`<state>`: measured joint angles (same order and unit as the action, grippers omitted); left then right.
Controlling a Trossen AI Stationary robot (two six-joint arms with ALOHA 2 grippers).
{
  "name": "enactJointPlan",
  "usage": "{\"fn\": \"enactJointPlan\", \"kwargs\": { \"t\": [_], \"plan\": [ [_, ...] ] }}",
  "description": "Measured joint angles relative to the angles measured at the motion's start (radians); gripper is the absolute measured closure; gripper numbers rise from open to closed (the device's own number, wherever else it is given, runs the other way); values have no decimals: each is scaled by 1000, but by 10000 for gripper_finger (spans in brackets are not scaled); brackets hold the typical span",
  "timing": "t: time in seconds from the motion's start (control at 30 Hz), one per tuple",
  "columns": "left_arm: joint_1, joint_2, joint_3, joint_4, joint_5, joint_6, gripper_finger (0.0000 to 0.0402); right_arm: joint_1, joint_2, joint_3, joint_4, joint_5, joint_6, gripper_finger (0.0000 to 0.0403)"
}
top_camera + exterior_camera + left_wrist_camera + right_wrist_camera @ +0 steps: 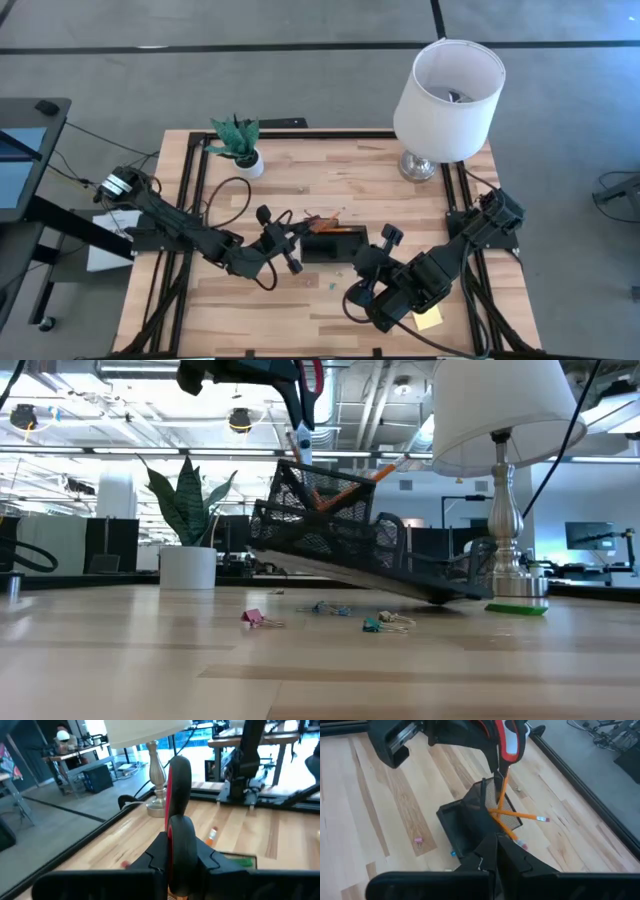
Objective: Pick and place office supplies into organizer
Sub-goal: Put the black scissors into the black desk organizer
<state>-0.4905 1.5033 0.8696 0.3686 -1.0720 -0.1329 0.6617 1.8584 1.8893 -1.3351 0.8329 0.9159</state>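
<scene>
- The organizer (340, 540) sits tilted near the table's middle, one end lifted, apparently because the scissors in the left gripper are caught in it and lift it.
- The left gripper (500, 742) hangs above the tall compartment, closed on the scissors (509, 740), blades pointing down among 3 pencils (520, 815).
- Clips (385, 623) lie loose beside the organizer.
</scene>
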Motion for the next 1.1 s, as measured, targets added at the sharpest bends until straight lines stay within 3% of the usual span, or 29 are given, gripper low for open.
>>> {"fn": "enactJointPlan", "kwargs": {
  "t": [0.33, 0.57, 0.83, 1.1],
  "plan": [
    [0, 31, 3, -251, -3, -308, 384, 0, 0, 0, 0, 0, -7, 403],
    [-12, 49, 0, -170, 6, -229, 384, -7, 10, -20, 43, -3, 27, 403],
    [-38, 52, 1, -158, 11, -223, 384, -39, 12, -326, 411, -13, 66, 403],
    [-44, 53, 1, -138, 16, -213, 384, -113, 13, -515, 518, -78, 215, 403]
  ]
}}
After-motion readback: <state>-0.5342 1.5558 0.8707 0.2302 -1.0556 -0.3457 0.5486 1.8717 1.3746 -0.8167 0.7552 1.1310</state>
